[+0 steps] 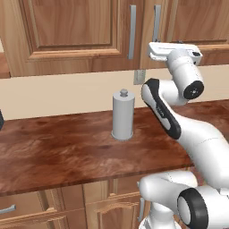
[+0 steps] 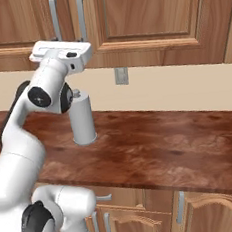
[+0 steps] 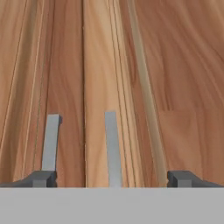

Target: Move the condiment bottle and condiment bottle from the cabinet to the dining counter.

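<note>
The cabinet (image 1: 71, 31) hangs on the wall with its wooden doors shut, so both condiment bottles are hidden. Its two silver bar handles (image 1: 132, 31) (image 2: 81, 18) flank the seam between the doors. My raised hand (image 1: 172, 48) faces those doors just below the handles. In the hand view my gripper (image 3: 113, 178) is open and holds nothing. One fingertip (image 3: 41, 178) sits under the left handle (image 3: 51, 142). The right handle (image 3: 111, 146) stands between the two tips. The dining counter is out of view.
A grey cylinder holder (image 1: 123, 114) (image 2: 82, 118) stands on the wall-side worktop (image 1: 53, 147) beside my arm. A wall outlet (image 1: 138, 77) is behind it. Low drawer cabinets (image 2: 197, 210) run beneath the worktop.
</note>
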